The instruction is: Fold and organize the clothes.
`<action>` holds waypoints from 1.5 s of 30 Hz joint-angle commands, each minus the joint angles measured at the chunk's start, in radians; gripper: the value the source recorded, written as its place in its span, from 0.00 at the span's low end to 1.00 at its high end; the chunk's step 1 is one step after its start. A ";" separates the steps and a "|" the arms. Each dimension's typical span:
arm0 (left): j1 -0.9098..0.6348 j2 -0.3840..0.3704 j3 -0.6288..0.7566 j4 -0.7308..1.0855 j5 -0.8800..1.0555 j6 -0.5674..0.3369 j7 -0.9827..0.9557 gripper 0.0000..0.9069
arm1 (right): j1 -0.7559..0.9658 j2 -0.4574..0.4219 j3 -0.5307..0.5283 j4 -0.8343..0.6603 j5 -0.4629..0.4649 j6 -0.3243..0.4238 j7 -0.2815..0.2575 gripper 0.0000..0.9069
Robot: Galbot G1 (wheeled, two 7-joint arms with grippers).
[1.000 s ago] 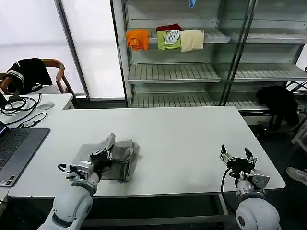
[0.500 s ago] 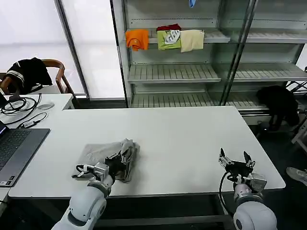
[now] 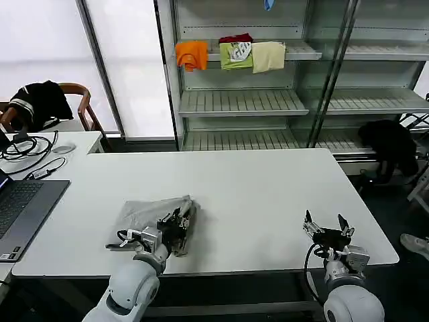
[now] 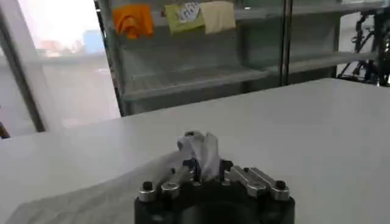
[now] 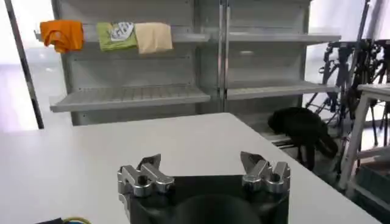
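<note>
A light grey shirt [image 3: 144, 215] lies partly folded on the white table [image 3: 268, 188], near its front left. My left gripper [image 3: 177, 225] sits low at the shirt's right edge and is shut on a bunched fold of the cloth [image 4: 200, 148], which stands up between the fingers in the left wrist view. More of the shirt [image 4: 85, 198] spreads flat to the left of the gripper there. Near the table's front right edge my right gripper [image 3: 324, 227] stands open, its fingers [image 5: 150, 164] wide apart with nothing between them.
A laptop [image 3: 19, 209] and cables [image 3: 30, 151] lie on the table to the left. A chair with a black garment [image 3: 39, 100] stands behind it. Shelves [image 3: 241, 100] at the back hold orange, green and cream folded garments [image 3: 231, 54]. A dark object [image 3: 391, 144] is on the floor, right.
My left gripper has carried the raised shirt fold to the right and down, so the cloth now lies lower and flatter. The right gripper has drifted slightly towards the front edge, still open.
</note>
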 commanded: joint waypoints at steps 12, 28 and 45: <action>-0.005 0.047 -0.179 -0.166 -0.464 0.008 -0.173 1.00 | 0.063 -0.025 -0.064 -0.017 0.011 -0.011 0.000 1.00; 0.101 0.145 -0.432 -0.014 -0.431 0.007 -0.069 1.00 | 0.134 -0.056 -0.113 -0.068 0.054 -0.023 -0.005 1.00; 0.111 0.139 -0.421 0.085 -0.391 0.007 0.019 1.00 | 0.111 -0.058 -0.099 -0.046 0.053 -0.025 -0.008 1.00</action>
